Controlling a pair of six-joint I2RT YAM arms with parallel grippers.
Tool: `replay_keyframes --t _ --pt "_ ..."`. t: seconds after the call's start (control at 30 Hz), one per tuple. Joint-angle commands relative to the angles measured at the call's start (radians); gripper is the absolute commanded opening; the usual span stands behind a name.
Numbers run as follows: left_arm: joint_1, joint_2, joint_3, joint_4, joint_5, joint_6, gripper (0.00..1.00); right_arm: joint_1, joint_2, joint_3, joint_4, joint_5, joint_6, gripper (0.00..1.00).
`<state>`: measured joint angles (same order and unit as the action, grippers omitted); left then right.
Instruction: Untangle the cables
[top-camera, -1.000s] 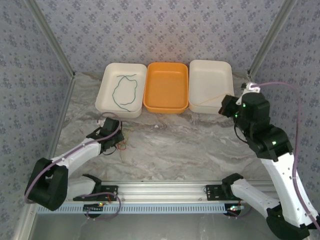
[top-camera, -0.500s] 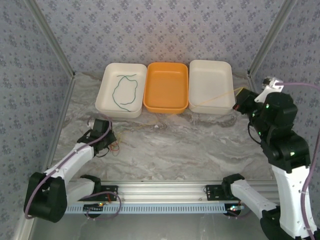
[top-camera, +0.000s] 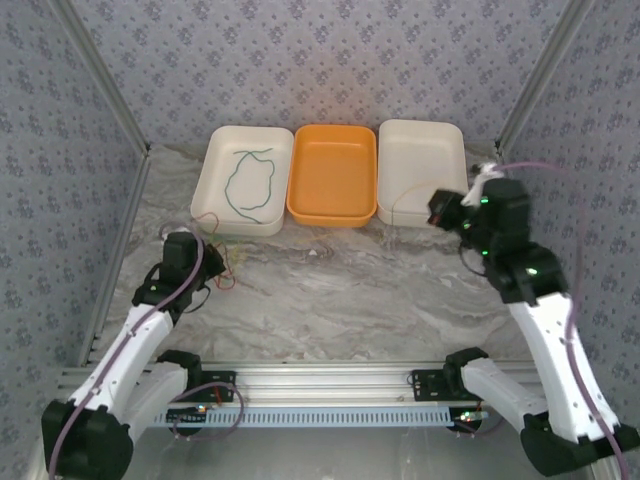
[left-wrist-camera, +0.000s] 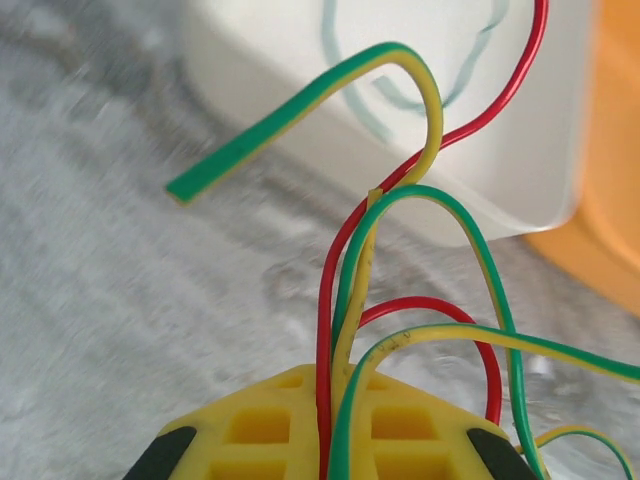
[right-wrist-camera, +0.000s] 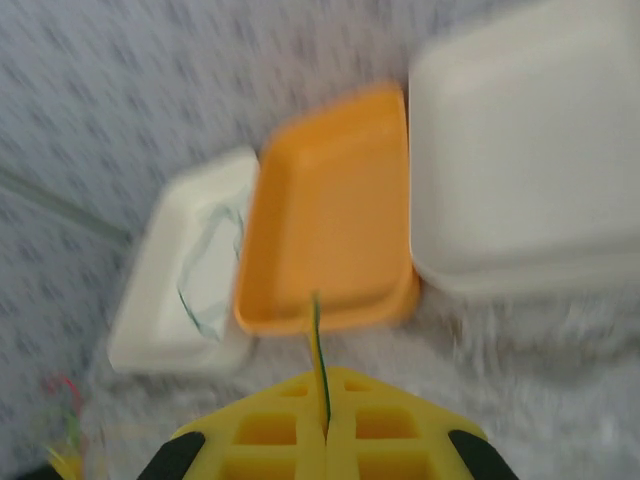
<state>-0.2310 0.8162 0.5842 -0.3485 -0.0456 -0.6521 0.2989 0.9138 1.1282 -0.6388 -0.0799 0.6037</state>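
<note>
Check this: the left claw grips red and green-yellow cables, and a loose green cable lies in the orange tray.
Wrong tray: the loose green cable lies in the left white tray, not the orange tray, per the top external view. The left claw does grip the red and green-yellow cables.

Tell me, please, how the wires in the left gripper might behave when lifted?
The wires probably hold shape rather than flop: pinched in the left gripper, they stand in arches, one end sticking out unsupported. Being thin, they are likely light. The red wire crosses the others, so they may drag together.
</note>
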Motion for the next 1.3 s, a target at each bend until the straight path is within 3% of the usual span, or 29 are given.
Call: replay_keyframes --t 0.0,0.17,0.27,0.37,0.5,0.63,0.73,0.87,1.07,1.13,1.27 --pt "-0.020 -0.028 0.080 0.006 0.078 0.098 0.00 0.040 0.040 -0.234 0.173 -0.179 0.067 0.13" --pt "-0.083 -0.006 0.138 0.008 0.047 0.139 0.00 0.141 0.116 -0.388 0.315 -0.194 0.105 0.48" --pt "-0.120 0.017 0.158 0.012 0.021 0.134 0.00 0.252 0.027 -0.369 0.293 -0.041 0.095 0.61" --pt "-0.159 0.042 0.178 0.010 -0.017 0.130 0.00 0.344 -0.055 -0.337 0.286 0.074 0.108 0.67" --pt "-0.233 0.061 0.189 0.026 -0.076 0.131 0.00 0.470 -0.025 -0.335 0.428 0.122 0.260 0.69" --pt "-0.309 0.061 0.187 0.037 -0.153 0.119 0.00 0.610 0.114 -0.337 0.726 0.197 0.511 0.70" --pt "-0.343 0.057 0.177 0.046 -0.188 0.109 0.00 0.709 0.223 -0.286 0.847 0.295 0.642 0.72" --pt "-0.377 0.066 0.169 0.063 -0.204 0.097 0.00 0.751 0.351 -0.243 0.942 0.312 0.811 0.72" --pt "-0.412 0.069 0.163 0.071 -0.229 0.093 0.00 0.757 0.448 -0.260 1.094 0.327 0.920 0.69" --pt "-0.417 0.064 0.159 0.070 -0.232 0.090 0.00 0.746 0.459 -0.261 1.104 0.321 0.931 0.63" --pt "-0.423 0.050 0.152 0.068 -0.239 0.083 0.00 0.723 0.472 -0.283 1.140 0.321 0.965 0.37"
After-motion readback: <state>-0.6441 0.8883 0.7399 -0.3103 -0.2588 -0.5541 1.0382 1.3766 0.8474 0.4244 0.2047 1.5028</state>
